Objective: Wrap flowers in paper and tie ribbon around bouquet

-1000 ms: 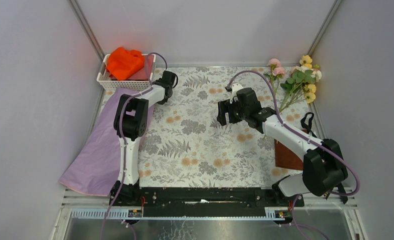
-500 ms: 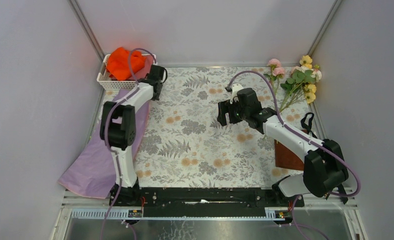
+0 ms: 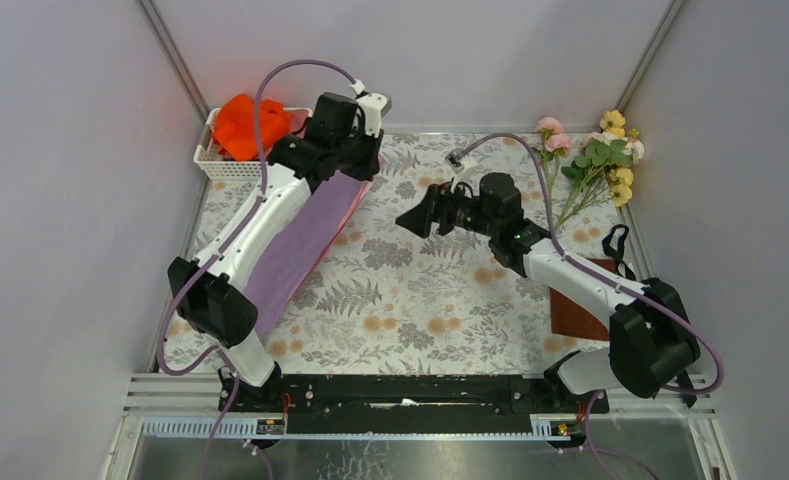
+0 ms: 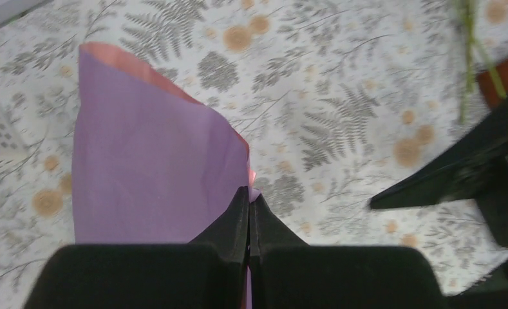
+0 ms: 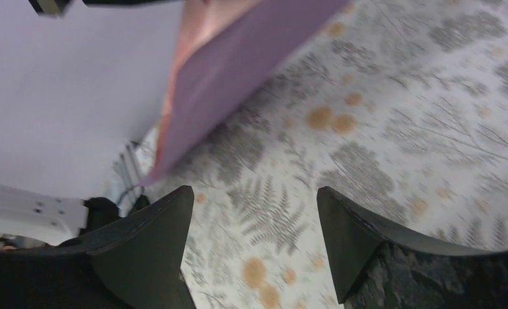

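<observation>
Now, top view: my left end effector holds the thin lavender-purple wrapping paper above the fern-print worktop, probably to spread it; yellow-and-pink flowers lie far right | left wrist: jaws pressed together, pinching the paper's corner | right wrist: right end effector spread, empty, facing the hanging sheet.

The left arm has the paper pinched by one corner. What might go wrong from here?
1. The left gripper is shut on just the tip of a corner of the paper; the thin sheet may slip out or tear when pulled.
2. The right gripper is open and faces the hanging edge; it may miss or crumple the loose sheet when it closes.
3. The sheet trails under the left arm, which may catch it.
</observation>
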Controlling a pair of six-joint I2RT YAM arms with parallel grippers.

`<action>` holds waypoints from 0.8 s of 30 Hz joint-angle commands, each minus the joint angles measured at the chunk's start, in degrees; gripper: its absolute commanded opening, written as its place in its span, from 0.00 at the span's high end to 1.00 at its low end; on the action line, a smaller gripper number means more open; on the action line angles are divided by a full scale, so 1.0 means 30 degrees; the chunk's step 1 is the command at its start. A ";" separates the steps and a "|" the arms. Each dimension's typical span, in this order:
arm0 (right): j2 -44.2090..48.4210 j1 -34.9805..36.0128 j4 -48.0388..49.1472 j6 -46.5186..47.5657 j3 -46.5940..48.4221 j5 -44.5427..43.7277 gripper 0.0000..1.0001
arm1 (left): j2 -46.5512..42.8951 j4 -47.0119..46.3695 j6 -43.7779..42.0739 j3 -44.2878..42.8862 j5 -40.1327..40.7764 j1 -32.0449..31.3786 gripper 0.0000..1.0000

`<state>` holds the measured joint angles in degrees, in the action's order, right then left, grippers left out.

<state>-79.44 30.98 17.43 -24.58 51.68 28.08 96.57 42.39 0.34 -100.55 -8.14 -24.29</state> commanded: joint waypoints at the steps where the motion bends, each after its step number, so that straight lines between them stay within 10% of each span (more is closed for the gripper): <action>1: -0.1097 0.1716 0.5853 -0.3674 0.1376 0.0128 0.22 | 0.0580 0.0987 0.1958 -0.1651 -0.0916 -0.1069 1.00; 24: -0.2205 0.2124 0.6956 -0.6798 -0.0125 -0.8858 0.44 | 0.1855 -0.0087 0.2777 -0.1998 0.0441 -0.2929 1.00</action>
<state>-85.49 37.43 35.27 -43.48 50.46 4.97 102.56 44.29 8.03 -106.28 -7.18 -32.47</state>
